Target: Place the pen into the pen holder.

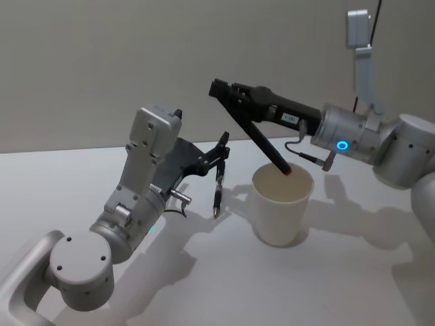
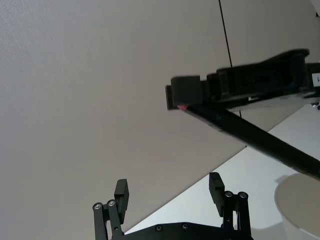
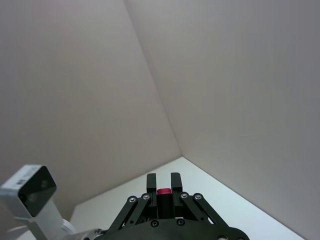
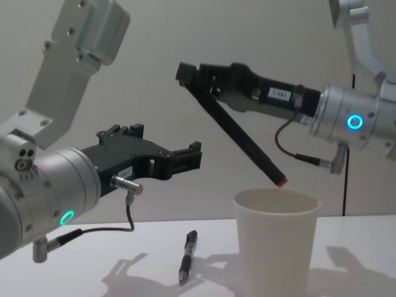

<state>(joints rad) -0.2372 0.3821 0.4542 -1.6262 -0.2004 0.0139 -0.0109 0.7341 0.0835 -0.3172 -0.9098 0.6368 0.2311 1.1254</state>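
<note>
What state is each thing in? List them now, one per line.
pen holder: upright on the table.
red-tipped pen: tilted, tip over the holder's mouth.
loose pen: lying on the table, untouched.
right tool: shut on red-tipped pen.
left tool: open, empty.

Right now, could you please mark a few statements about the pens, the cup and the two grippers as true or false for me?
1. The right gripper is shut on a black pen with a red end. True.
2. That black pen stands upright inside the paper cup. False: it hangs slanted in the gripper, and the chest view shows its red end just above the cup's rim.
3. The left gripper holds the second pen. False: its fingers are open with nothing between them, and the second pen lies on the table to the left of the cup.
4. The paper cup stands upright on the table. True.
</note>
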